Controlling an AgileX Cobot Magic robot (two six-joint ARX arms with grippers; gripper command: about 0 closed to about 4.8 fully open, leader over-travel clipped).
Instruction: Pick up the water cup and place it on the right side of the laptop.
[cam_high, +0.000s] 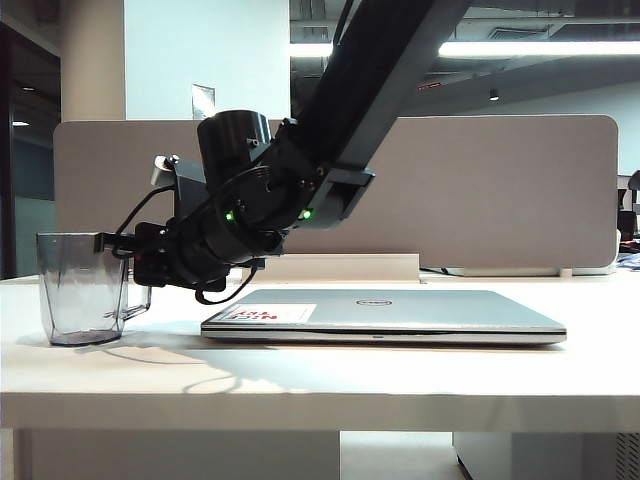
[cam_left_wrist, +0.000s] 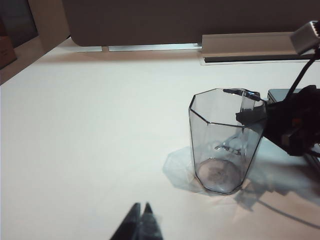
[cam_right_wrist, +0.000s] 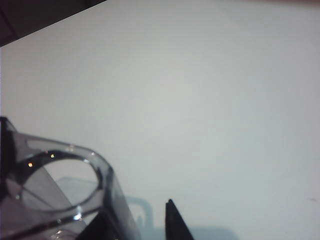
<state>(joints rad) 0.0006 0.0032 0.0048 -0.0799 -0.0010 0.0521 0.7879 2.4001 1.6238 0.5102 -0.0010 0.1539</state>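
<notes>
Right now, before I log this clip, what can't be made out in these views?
- Right gripper fingers: exterior view, contact with the smoky-grey faceted transparent cup hidden by the wrist; right wrist view cuts them at the edge.
- Slim silver-grey laptop sticker print: too small.
- Left gripper: only tips in frame.

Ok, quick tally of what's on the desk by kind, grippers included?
Water cup: 1, left of the laptop
Laptop: 1, lid closed
Grippers: 2 — right gripper at the cup's rim, one finger inside; left gripper back from the cup, fingertips together
Total: 4
</notes>
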